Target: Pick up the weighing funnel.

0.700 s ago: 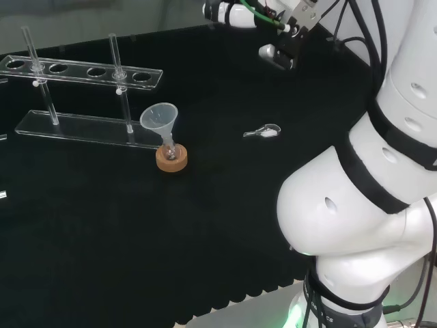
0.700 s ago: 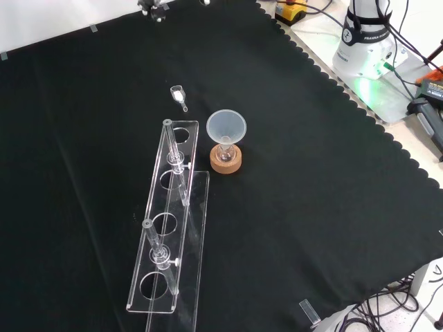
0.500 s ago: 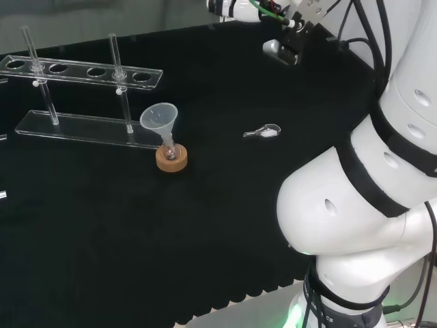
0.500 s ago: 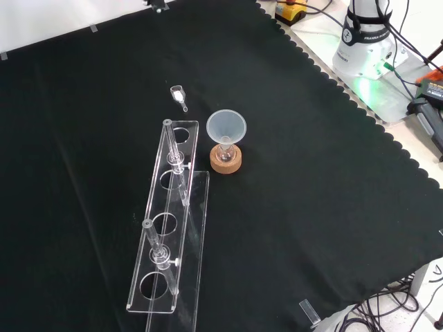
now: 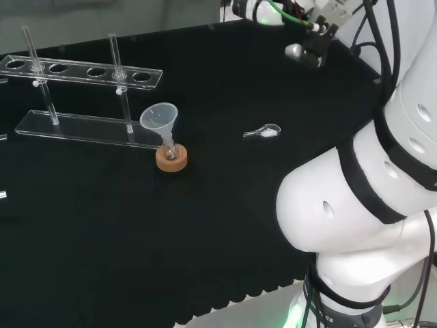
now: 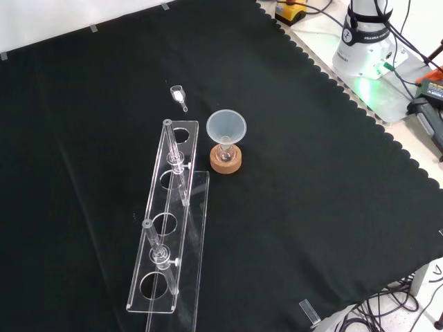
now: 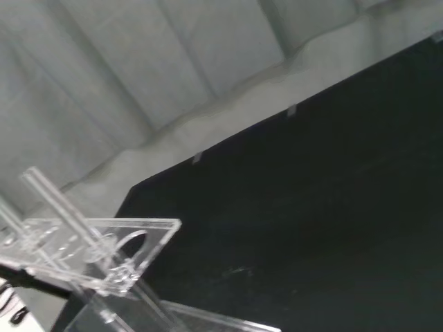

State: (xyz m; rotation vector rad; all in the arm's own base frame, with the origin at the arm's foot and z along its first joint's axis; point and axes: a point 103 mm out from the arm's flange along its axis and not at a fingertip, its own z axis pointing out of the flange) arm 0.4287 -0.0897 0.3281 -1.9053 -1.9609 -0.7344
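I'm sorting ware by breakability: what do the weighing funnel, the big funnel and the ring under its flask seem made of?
The weighing funnel is clear with glossy glints: glass or plastic, unclear which. The funnel is translucent, milky, probably plastic. The cork ring is matte tan-brown, apparently cork.

Bulky white arm links (image 5: 328, 219) with black bands (image 5: 372, 188), black cables (image 5: 390, 48)

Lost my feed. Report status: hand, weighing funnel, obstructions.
Hand well apart from weighing funnel. Weighing funnel lies on cloth, not picked up. Funnel and tube rack to its left in head view, not in the way.
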